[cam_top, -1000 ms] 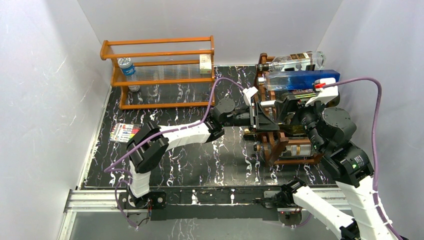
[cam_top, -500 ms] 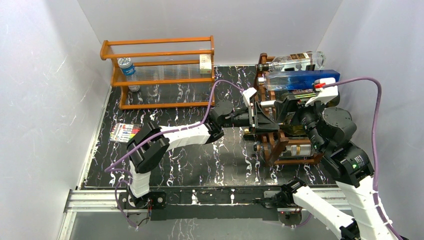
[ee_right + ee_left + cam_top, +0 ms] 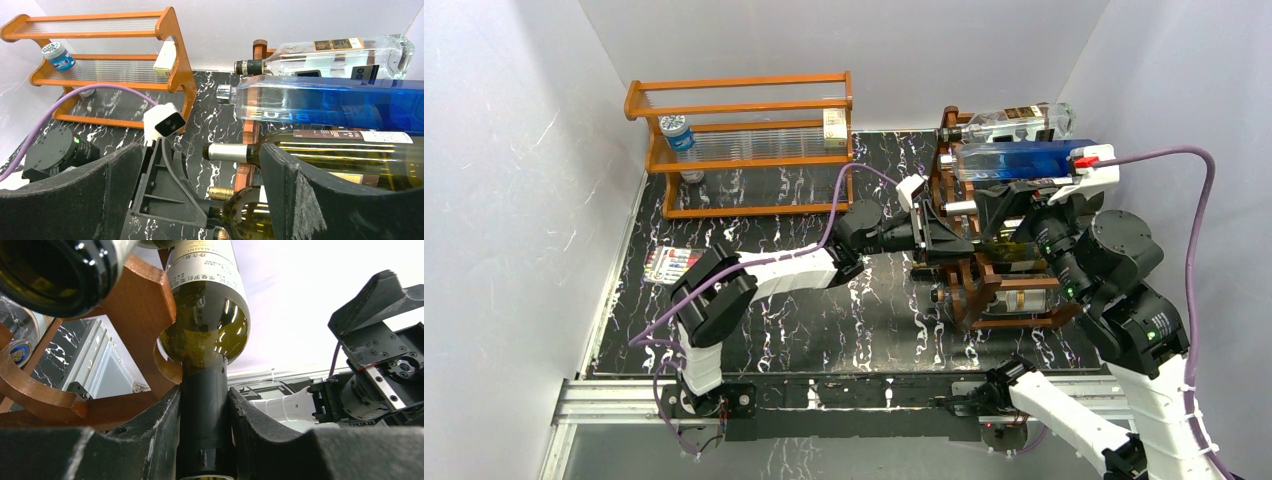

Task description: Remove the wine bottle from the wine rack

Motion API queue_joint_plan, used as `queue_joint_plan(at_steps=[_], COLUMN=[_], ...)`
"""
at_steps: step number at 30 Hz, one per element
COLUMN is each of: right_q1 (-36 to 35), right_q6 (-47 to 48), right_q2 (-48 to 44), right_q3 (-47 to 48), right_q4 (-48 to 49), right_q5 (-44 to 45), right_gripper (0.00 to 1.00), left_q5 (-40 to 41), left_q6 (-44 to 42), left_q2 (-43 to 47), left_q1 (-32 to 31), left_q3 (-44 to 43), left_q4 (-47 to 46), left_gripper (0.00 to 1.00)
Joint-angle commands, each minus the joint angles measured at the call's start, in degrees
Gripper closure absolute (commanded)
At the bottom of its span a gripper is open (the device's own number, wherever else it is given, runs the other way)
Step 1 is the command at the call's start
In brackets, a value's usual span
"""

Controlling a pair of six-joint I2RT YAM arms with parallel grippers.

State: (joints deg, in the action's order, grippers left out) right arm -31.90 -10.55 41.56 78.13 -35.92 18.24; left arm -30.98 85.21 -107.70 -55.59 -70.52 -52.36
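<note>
Left gripper (image 3: 204,425) is clamped on wine bottle (image 3: 206,335) neck; bottle lies in wine rack (image 3: 142,310), not yet out. Right gripper (image 3: 200,195) gapes, holding nothing. We've got the grab; pull-out's left.

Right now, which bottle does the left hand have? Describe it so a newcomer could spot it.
Find the dark wooden rack on the right. Below its clear bottle and blue bottle, the left hand is shut on the wine bottle. Green glass, and its black neck differs from the silver neck and gold neck nearby.
</note>
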Motion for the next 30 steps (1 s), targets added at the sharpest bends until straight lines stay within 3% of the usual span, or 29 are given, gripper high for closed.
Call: queue_joint_plan(at_steps=[1, 13, 30], right_q1=[-0.2, -0.2, -0.3], right_q6=[-0.7, -1.4, -3.6], right_q2=[1.0, 2.5, 6.0], right_q3=[1.9, 2.9, 5.7], right_q4=[3.1, 3.6, 4.7], right_q5=[-1.3, -2.6, -7.3], right_gripper=[0.02, 0.02, 0.02], left_q5=[0.7, 0.3, 1.2], left_q6=[1.8, 2.9, 4.9], left_q2=[8.6, 12.1, 24.8], left_q1=[1.3, 3.4, 9.7], left_q3=[-1.3, -0.2, 8.0], left_q4=[-9.9, -9.5, -4.0], left_gripper=[1.0, 1.0, 1.0])
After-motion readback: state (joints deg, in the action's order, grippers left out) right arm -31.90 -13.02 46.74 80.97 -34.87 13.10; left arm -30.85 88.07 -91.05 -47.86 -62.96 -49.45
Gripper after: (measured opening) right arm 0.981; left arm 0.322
